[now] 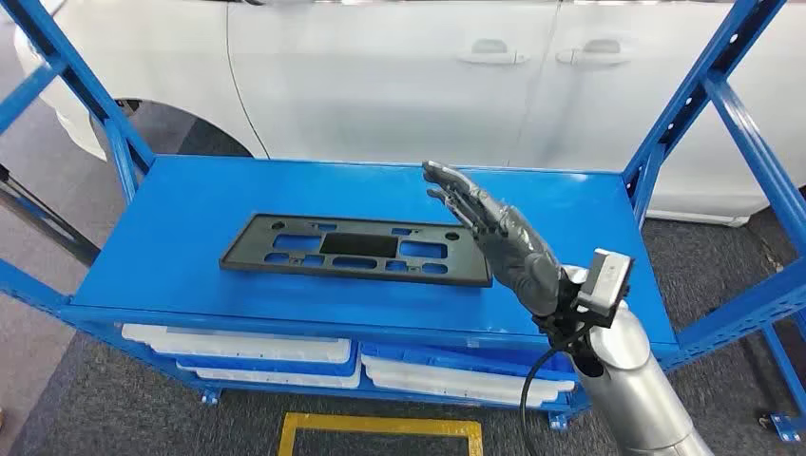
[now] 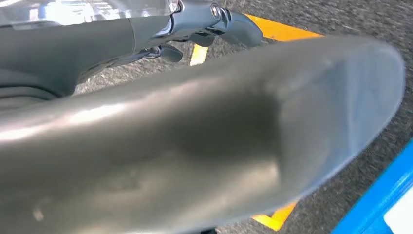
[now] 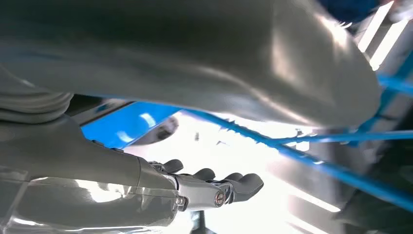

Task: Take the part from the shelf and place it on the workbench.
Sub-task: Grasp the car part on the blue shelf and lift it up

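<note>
Shelf (image 1: 190, 237): blue steel rack, flat blue top deck, standing on grey carpet with a yellow floor marking (image 1: 380, 423) in front. White car (image 1: 380, 76) directly behind the rack.
Part (image 1: 356, 251): black flat plate with rectangular cut-outs, lying flat on the shelf deck, left of centre.
Right hand (image 1: 494, 237): fingers extended and apart, holding nothing, raised over the plate's right end.
Left hand (image 2: 204, 136): left wrist view shows it blurred above carpet; finger state cannot be told.
Bins (image 1: 257, 351): white trays on the lower level, contents hidden.
</note>
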